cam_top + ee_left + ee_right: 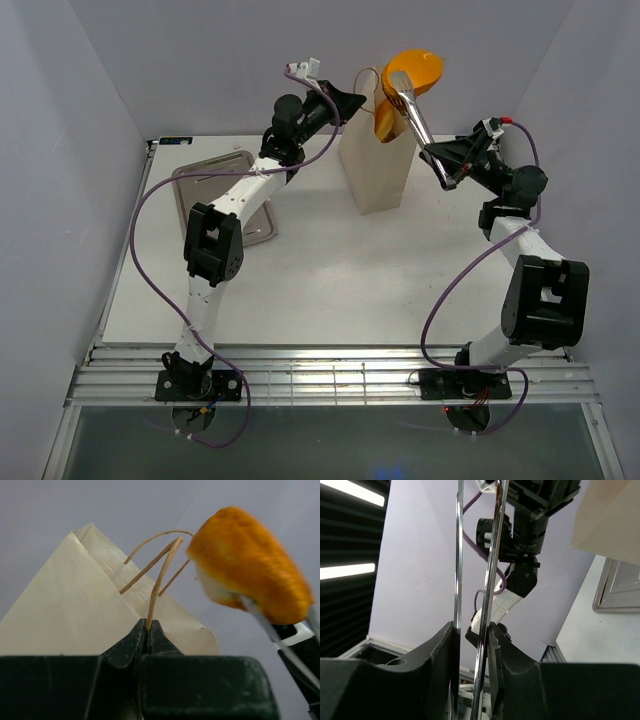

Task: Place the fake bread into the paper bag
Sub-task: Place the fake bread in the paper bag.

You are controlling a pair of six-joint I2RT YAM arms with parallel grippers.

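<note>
My left fingers [148,628] are pinched tight on one cord handle [159,577] of the paper bag [378,172], holding it up from the bag's left side. The bag stands upright on the tabletop [330,285], mouth up. My right fingers [472,630] are clamped round the silver tongs [411,104], gripping both blades low down and squeezing them. The blades run from my right wrist up and left towards the bag.

The fake bread [417,68], one oval orange piece, sits pinched in the tong tips, in the air above the bag's mouth and touching nothing else I can see. From my left wrist it hangs up and to the right of the handle loops, close but apart. Its long axis tilts, roughly crossing the line of the tongs. An orange patch shows lower at the bag's mouth in the overhead view; I can't tell if it's the same piece or another already inside.

Key relation: the bread is directly over the opening, so the bag lies straight below it. The right arm carries it, and the left only steadies the bag. My guess at the next move is lowering the tips and easing the squeeze so the piece drops in. Risk: clipping the handle loops or the rim. The tray [212,182] lies off left, out of the way.
</note>
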